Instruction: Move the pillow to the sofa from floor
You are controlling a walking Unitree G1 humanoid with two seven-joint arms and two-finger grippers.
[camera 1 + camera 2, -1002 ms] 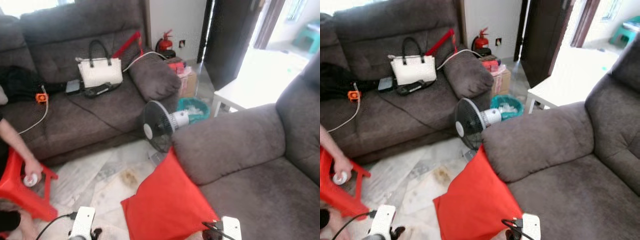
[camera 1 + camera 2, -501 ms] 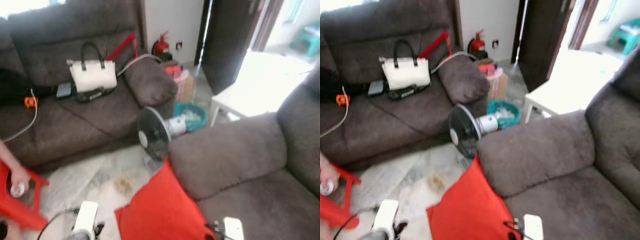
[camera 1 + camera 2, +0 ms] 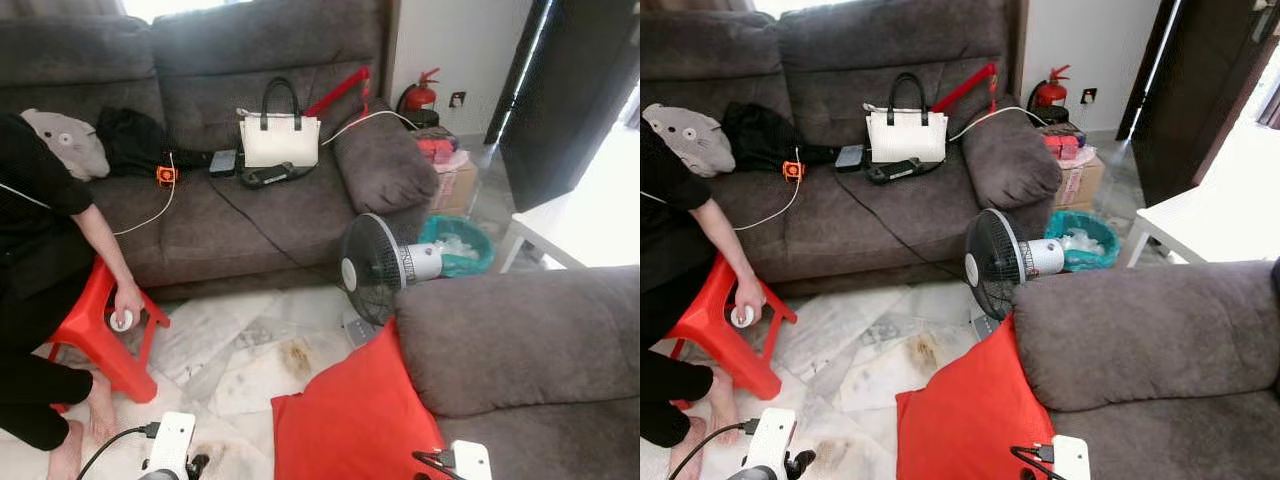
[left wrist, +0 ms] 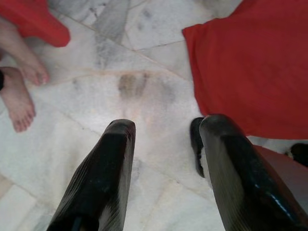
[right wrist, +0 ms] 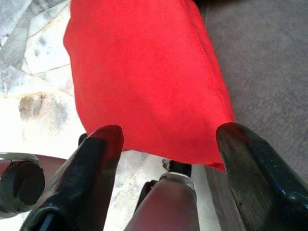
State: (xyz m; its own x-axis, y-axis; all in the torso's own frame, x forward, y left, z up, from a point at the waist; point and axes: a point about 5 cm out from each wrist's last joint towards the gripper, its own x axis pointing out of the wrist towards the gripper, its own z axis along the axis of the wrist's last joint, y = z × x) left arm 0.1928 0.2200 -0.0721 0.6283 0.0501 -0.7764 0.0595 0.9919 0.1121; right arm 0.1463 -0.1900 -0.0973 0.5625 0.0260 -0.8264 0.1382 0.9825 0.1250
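Grey sofas framed the room: a long sofa [image 3: 200,190] across the far side, and a near sofa [image 3: 530,340] whose arm and seat lay on the robot's right. Between them ran pale marble floor [image 3: 240,350], stained in one patch. Compared with a second ago, the head view had swung toward the robot's left, so the person [image 3: 40,300] sitting on the red stool [image 3: 95,340] and more of the long sofa had come into sight; that was the camera turning, not the furniture moving.

The red pillow [image 3: 350,420] had not shifted: it stood on the floor, leaning against the front of the near sofa's arm, with its lower corners on the marble. So the lift was not yet begun, by my reading.

A standing fan [image 3: 375,270] sat just beside the pillow's top corner, close enough to be a snag on any upward swing. A white handbag [image 3: 280,140] rested on the long sofa, well apart.

The right gripper [image 5: 166,154] hung above the pillow's near edge with its fingers spread wide, holding nothing. The left gripper [image 4: 166,159] hovered over bare marble beside the pillow, fingers likewise apart and empty. Open floor lay to the left; the near sofa's seat offered free room directly right.
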